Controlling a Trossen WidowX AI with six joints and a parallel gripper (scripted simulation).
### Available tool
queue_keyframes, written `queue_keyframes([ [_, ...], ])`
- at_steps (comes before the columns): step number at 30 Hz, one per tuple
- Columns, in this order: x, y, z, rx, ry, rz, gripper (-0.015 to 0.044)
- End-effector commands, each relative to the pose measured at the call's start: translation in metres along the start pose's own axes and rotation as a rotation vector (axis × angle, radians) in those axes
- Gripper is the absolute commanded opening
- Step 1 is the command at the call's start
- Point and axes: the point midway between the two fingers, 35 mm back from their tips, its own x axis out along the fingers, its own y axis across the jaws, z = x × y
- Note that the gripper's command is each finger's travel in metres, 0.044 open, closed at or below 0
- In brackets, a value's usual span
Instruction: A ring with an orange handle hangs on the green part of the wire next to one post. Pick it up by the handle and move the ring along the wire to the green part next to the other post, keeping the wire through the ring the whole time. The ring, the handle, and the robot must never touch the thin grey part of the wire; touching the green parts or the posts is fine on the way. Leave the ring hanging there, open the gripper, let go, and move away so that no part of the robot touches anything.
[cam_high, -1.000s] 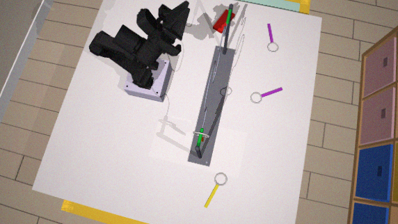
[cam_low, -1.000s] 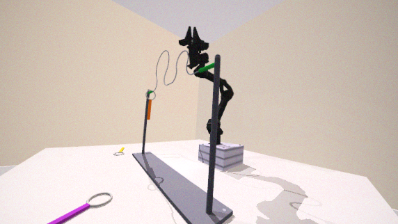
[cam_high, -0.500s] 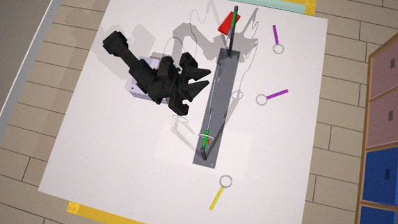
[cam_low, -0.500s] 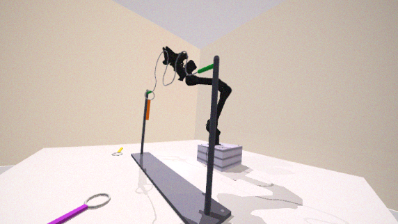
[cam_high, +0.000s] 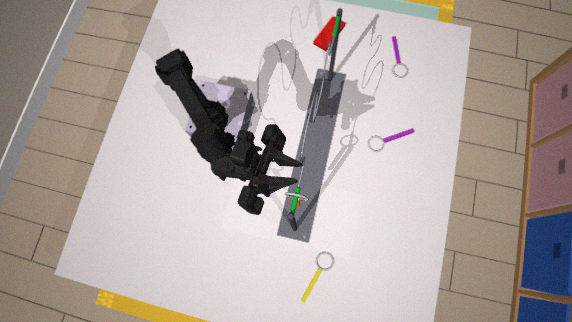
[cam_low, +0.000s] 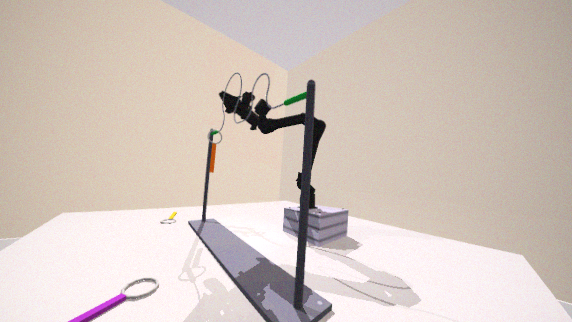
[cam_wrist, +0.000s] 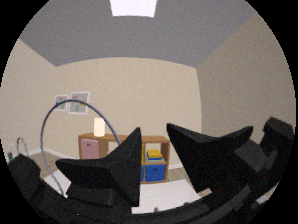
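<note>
The ring (cam_high: 289, 194) (cam_low: 221, 138) hangs around the green wire part (cam_high: 293, 207) beside the far post of the exterior view (cam_low: 205, 190). Its orange handle (cam_high: 299, 203) (cam_low: 213, 158) points down. The other green part (cam_high: 336, 27) (cam_low: 296, 98) is by the taller-looking post (cam_low: 304, 200). My gripper (cam_high: 299, 172) (cam_low: 222, 94) (cam_wrist: 153, 128) is open, with nothing between its fingers. It is high up, above the ring's level and to one side of it. The thin grey wire (cam_low: 236, 73) (cam_wrist: 75, 101) overlaps the arm and a finger in view; I cannot tell whether they touch.
The dark base (cam_high: 312, 150) (cam_low: 225, 250) carries both posts. Purple-handled rings (cam_high: 398, 131) (cam_low: 102, 306) and a yellow-handled ring (cam_high: 311, 286) (cam_low: 173, 216) lie on the table. A red piece (cam_high: 326, 35) is by the other post. Shelves stand beyond the table.
</note>
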Motion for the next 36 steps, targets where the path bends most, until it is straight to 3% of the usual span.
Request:
queue_keyframes([
  [1,-0.012,-0.014,-0.033,-0.021,0.05,-0.011,0.016],
  [16,-0.098,-0.044,-0.165,-0.006,0.263,-0.023,0.016],
  [27,-0.187,-0.005,-0.257,0.097,0.385,0.012,0.016],
  [36,-0.231,0.031,-0.284,0.166,0.425,0.029,0.016],
])
